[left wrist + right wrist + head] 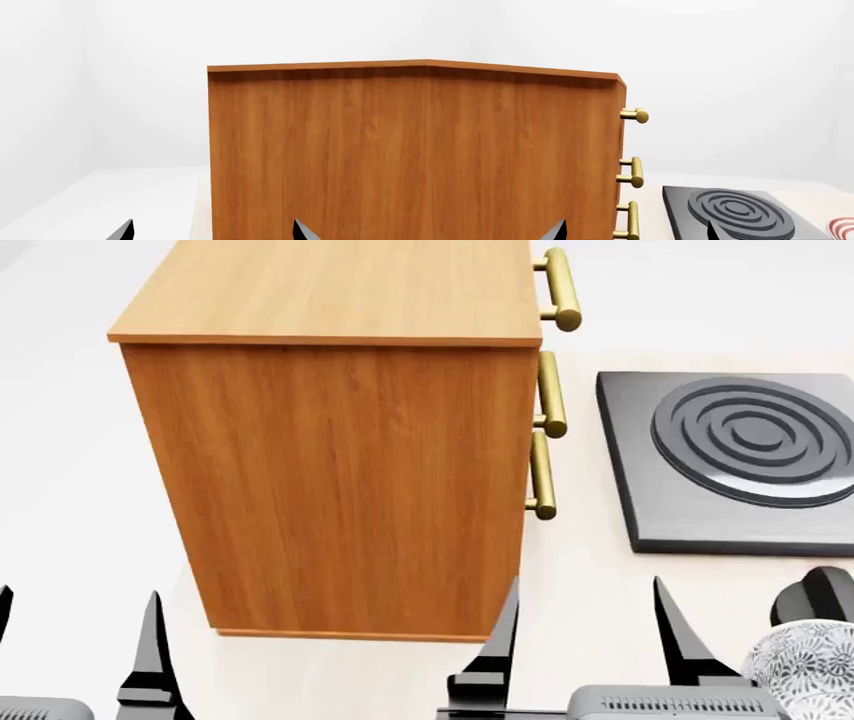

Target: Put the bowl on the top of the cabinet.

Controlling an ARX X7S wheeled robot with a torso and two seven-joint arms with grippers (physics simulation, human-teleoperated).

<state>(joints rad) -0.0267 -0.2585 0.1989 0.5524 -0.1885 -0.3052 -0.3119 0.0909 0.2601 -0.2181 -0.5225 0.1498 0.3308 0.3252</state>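
The orange-brown cabinet [347, 480] stands in front of me, its lighter flat top [334, 285] bare and its brass handles [545, 395] on the right side. The grey-patterned bowl [809, 672] sits at the bottom right edge of the head view, to the right of my right gripper. My right gripper [587, 640] is open and empty, low by the cabinet's near right corner. My left gripper [74, 640] is open and empty, low by the near left corner. The cabinet also shows in the left wrist view [313, 150] and the right wrist view [520, 150]. Neither wrist view shows the bowl.
A dark square stove plate with raised rings [741, 460] lies right of the cabinet, also seen in the right wrist view [734, 210]. A black rounded object [817, 595] sits just beyond the bowl. A red-ringed plate's edge [844, 227] shows far right.
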